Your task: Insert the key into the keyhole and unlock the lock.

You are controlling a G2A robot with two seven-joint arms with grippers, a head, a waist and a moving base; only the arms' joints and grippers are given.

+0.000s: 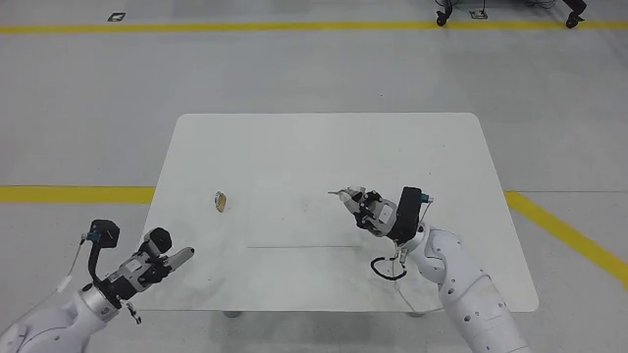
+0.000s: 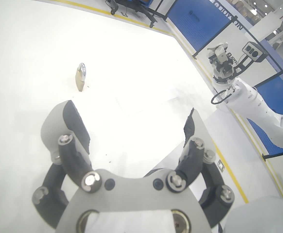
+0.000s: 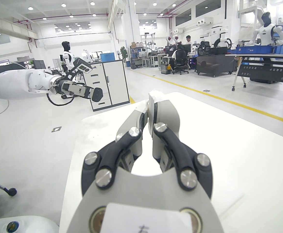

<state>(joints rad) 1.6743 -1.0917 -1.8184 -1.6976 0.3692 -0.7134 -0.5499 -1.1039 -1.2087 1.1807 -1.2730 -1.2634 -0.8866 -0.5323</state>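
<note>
A small brass padlock (image 1: 221, 201) with a silver shackle lies on the white table (image 1: 294, 147), left of centre; the padlock (image 2: 81, 77) rests on its side. My left gripper (image 1: 183, 254) hovers at the table's front left edge, short of the lock, fingers spread open with nothing between them (image 2: 131, 120). My right gripper (image 1: 351, 198) is held above the table's middle right, shut (image 3: 150, 100). A thin silvery key (image 1: 337, 193) sticks out of its tips, pointing toward the lock. The left gripper (image 3: 96, 94) also appears far off in the right wrist view.
Bare table top lies between the padlock and the right gripper. A black cable loop (image 1: 386, 268) hangs under the right wrist. The table's front edge (image 1: 294, 309) runs beneath the right arm. Yellow floor lines (image 1: 294, 27) surround the table.
</note>
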